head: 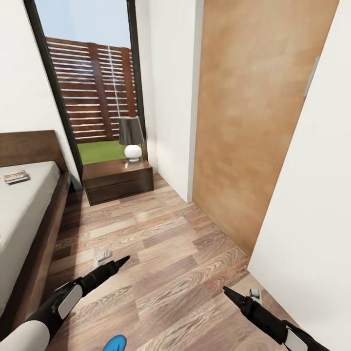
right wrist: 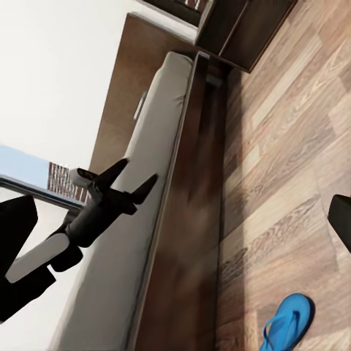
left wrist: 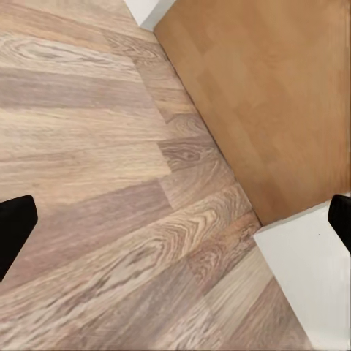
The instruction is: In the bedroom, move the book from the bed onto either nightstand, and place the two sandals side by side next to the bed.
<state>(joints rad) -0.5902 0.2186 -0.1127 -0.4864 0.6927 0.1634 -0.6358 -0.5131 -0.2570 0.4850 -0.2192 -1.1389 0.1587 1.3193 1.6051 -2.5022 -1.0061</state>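
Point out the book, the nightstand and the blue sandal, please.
book (head: pixel 16 176): head view, middle of its cover, on the bed.
nightstand (head: pixel 118 183): head view, drawer front.
sandal (right wrist: pixel 287 322): right wrist view, its sole, on the floor.

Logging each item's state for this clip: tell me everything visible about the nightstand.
The nightstand is a low, dark-brown glossy wooden cabinet with two drawer fronts, one above the other. It stands upright on the plank floor, in front of the tall window, between the bed and the white wall, with a narrow gap to the bed. On its top stands a lamp with a dark shade and a round white base. Both drawers look shut. Neither gripper is near it.
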